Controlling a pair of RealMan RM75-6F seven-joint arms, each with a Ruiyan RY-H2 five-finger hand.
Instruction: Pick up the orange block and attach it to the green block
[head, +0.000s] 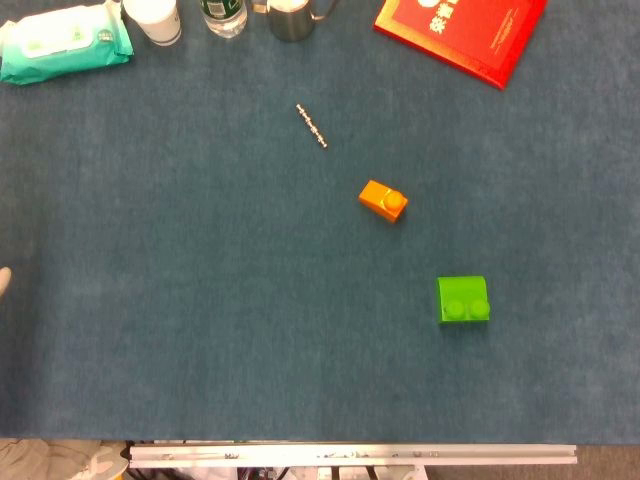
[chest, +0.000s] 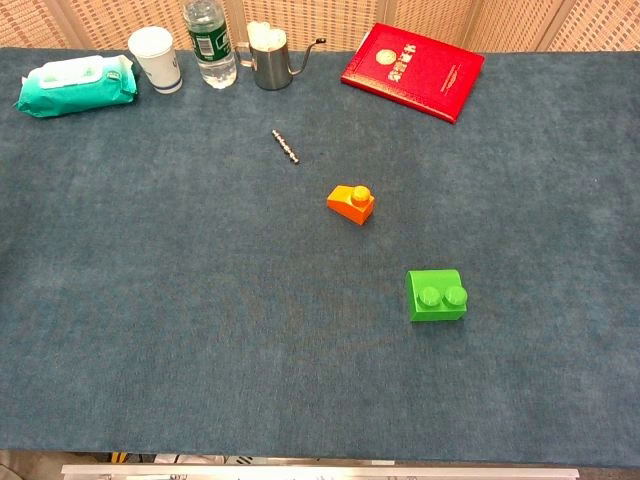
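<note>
Neither view shows my right hand. Of my left hand (head: 4, 282) I see only what may be a pale fingertip at the left margin of the head view, so I cannot tell whether it is spread or curled. From that sliver the blue cloth of the table (head: 200, 330) runs bare to the right across a wide stretch. The orange block (head: 383, 200) lies well off to the right and a little further away from me, single stud up, free on every side. The green block (head: 463, 299) sits further right again and nearer to me, its two studs on the near side, apart from the orange one with open cloth between them. A thin beaded metal piece (head: 312, 126) lies slantwise beyond the orange block, near it but not touching. Along the far edge stand a pack of wipes (head: 62, 42), a paper cup (head: 157, 20), a bottle (head: 224, 15), a steel pitcher (head: 292, 18) and a red booklet (head: 460, 35), all well away from both blocks. A metal rail (head: 350, 455) borders the near edge.
</note>
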